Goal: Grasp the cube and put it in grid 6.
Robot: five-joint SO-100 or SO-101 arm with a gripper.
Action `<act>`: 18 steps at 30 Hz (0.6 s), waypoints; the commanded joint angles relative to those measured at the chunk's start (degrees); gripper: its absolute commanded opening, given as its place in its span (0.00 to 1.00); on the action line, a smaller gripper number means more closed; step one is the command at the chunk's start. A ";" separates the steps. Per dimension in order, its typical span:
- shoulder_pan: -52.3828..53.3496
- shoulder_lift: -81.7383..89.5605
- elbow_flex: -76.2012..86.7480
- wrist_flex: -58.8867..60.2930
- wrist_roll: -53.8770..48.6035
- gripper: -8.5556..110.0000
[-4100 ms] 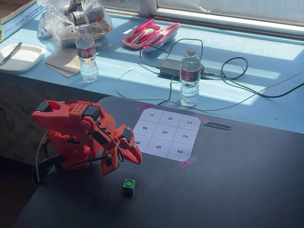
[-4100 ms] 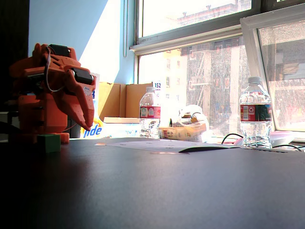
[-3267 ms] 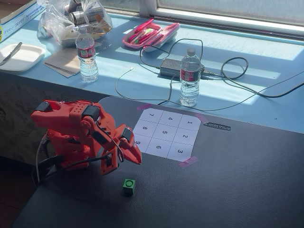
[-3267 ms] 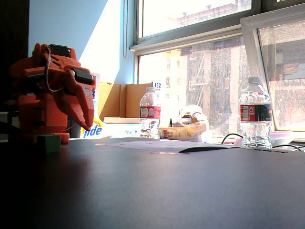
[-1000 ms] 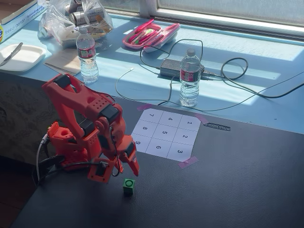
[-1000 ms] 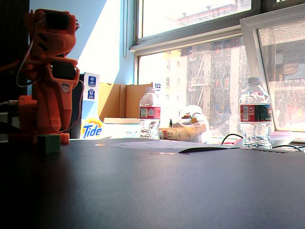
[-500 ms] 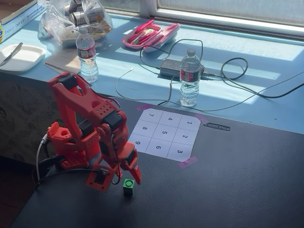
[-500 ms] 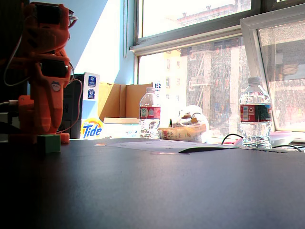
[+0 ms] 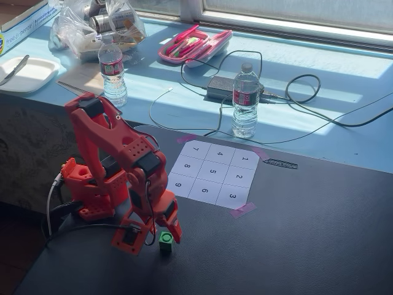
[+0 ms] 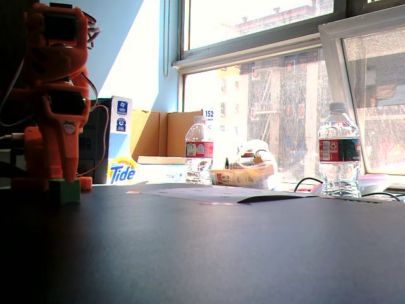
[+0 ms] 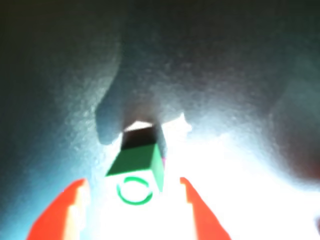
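The small green cube (image 9: pixel 165 240) with a circle mark on top sits on the dark table, near the front edge. It also shows in the wrist view (image 11: pixel 137 172) and, dimly, low at the left of the other fixed view (image 10: pixel 65 190). My red gripper (image 9: pixel 161 233) hangs over it, open, with one finger (image 11: pixel 65 212) on each side and a gap to each. The cube sits between the jaws, untouched. Grid 6 (image 9: pixel 206 191) is the white cell in the paper grid's near row, up and right of the cube.
The numbered paper grid (image 9: pixel 212 173) is taped to the dark table. Two water bottles (image 9: pixel 245 101) (image 9: pixel 113 70), cables, a power brick (image 9: pixel 221 88), a pink case (image 9: pixel 194 45) and bags lie on the blue surface behind. The arm base (image 9: pixel 92 190) stands left.
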 commanded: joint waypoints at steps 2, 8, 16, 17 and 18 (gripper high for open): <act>0.44 -0.62 -1.93 -0.88 -0.88 0.31; 0.70 -1.32 -2.02 -1.85 -0.97 0.24; 0.62 -1.76 -2.02 -2.81 -1.32 0.07; 0.62 -1.76 -1.93 -2.81 -1.32 0.07; 0.53 -1.76 -1.85 -2.90 -1.32 0.07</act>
